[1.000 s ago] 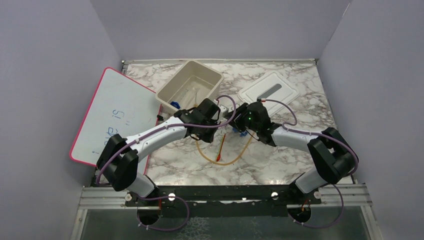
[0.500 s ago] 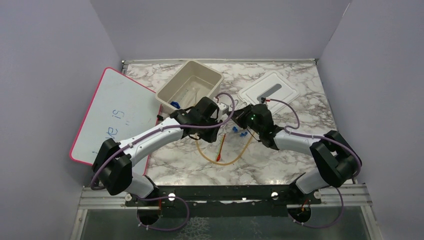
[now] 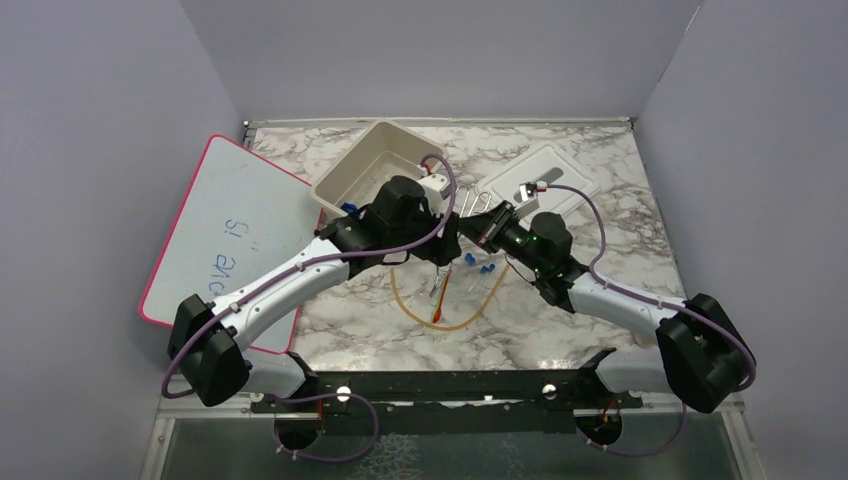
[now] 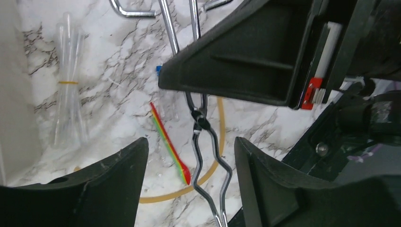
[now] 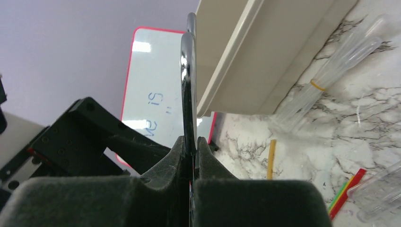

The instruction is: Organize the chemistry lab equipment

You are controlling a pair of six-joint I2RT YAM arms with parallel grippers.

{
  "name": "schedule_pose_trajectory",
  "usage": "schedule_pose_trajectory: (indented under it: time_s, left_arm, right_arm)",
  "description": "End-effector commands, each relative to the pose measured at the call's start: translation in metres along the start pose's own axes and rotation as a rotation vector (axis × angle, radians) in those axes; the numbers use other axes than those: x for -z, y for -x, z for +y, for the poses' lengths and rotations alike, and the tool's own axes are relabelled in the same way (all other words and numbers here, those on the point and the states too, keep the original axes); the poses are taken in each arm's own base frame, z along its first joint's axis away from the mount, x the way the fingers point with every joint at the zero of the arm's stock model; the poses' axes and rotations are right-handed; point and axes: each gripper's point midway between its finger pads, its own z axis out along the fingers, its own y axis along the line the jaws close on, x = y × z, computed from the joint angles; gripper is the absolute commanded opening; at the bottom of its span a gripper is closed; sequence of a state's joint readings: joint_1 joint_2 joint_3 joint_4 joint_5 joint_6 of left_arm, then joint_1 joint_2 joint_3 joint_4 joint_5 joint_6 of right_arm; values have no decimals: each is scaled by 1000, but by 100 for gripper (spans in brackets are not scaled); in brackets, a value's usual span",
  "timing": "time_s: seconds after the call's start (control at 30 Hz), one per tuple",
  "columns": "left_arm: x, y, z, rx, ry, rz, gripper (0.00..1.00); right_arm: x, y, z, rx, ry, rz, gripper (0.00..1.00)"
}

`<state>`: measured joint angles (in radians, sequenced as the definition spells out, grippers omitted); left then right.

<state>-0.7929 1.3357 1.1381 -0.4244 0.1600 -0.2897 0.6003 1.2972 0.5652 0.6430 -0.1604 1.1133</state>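
Tongs change owners: a second ago the left gripper (image 4: 189, 142) was shut and the right gripper (image 5: 190, 142) stood apart. Now the right is clamped on the tongs (image 4: 201, 122) and the left has let go, its fingers (image 4: 118, 179) spread wide with the tongs between them. Both arms have also risen higher over the counter (image 3: 600, 240).

The tongs hang between the two grippers, in front of the tub's near corner and over the tube (image 3: 470, 322) and dropper (image 4: 169, 144) (both lying loose on the counter). The left gripper is closing on the tongs again, which likely leaves the right to let go next. Most of the equipment is not yet put away: the clear tubes (image 4: 68, 94) lie beside the tub wall, and the blue caps (image 3: 485, 268) sit near the tube.

The tongs are bright bare steel wire, crossed at a small pivot, with wavy jaws below and long handles. The tube is amber rubber, bent in a soft open curve. The dropper is a thin stick striped red, yellow and green, ending in a red tip. The clear tubes are a see-through bundle held by a yellow band. The tub is smooth beige plastic with straight walls, and the counter is white marble pattern veined in grey. The gripper pads (image 5: 142, 198) are matte black.
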Motion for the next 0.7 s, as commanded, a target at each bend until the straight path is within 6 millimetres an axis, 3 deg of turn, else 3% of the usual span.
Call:
schedule_pose_trajectory:
  time_s: [0.0,0.2,0.5,0.67]
  left_arm:
    - [-1,36,-27,37,-120,-116,63]
    - [-9,30,-30,43,-147,-89,39]
    - [-16,13,-30,45,-168,-36,35]
    - [-23,7,-22,42,-133,-20,22]
  right_arm:
    - [13,-4,29,45,134,39,1]
    - [17,-2,33,40,139,31,1]
    - [13,-2,33,-3,142,25,1]
    - [11,-3,35,-10,159,30,1]
